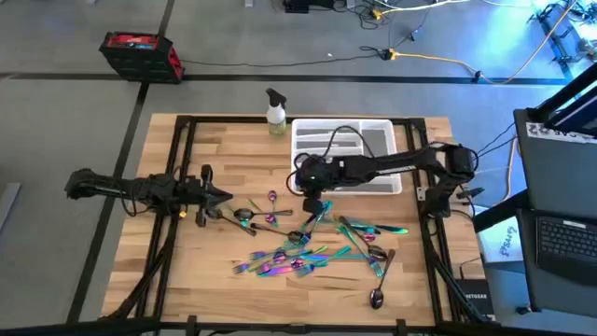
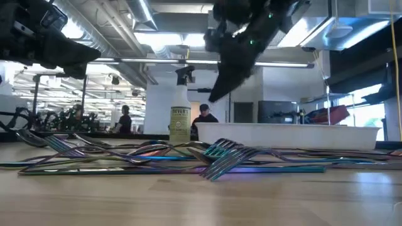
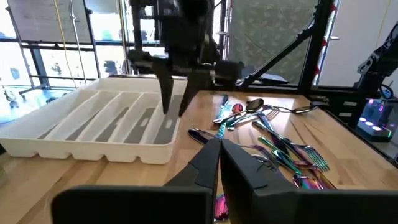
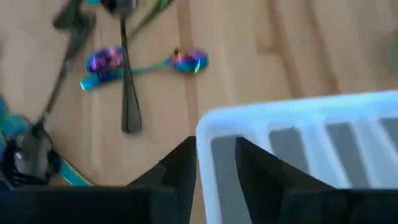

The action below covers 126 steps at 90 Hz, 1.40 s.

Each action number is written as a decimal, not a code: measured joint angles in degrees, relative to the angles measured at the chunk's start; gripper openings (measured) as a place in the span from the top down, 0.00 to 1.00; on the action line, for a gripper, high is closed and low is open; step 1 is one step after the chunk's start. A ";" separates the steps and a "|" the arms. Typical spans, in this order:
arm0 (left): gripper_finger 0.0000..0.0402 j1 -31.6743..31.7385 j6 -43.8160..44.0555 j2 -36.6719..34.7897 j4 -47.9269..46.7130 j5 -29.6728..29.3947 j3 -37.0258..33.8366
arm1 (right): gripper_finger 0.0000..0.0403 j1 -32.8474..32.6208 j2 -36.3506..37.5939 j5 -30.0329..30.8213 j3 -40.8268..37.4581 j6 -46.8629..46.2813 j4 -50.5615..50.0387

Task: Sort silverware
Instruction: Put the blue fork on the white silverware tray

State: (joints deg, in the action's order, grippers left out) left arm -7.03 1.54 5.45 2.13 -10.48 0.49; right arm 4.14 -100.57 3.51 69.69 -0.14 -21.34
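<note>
Now your right claw (image 1: pixel 315 193) hangs empty with fingers slightly parted at the tray (image 1: pixel 392 187) edge, left claw (image 1: pixel 219 196) pinched shut (waiting). The silverware (image 1: pixel 308 247) lies heaped mid-table: thin, stiff, likely slippery, so take one by its handle.

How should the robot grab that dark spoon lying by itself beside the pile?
Probably take the spoon by the middle of its thin handle, coming straight down from above and pinching across it. It lies flat on the table, and its rounded bowl looks harder to pinch.
</note>
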 joint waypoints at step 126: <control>1.00 0.00 -0.01 -0.01 0.01 0.00 0.00 | 0.77 0.00 1.74 0.37 0.00 0.07 1.53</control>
State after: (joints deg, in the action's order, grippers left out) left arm -7.03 1.53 5.44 2.14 -10.48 0.49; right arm 4.14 -98.83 3.88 69.69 -0.08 -19.81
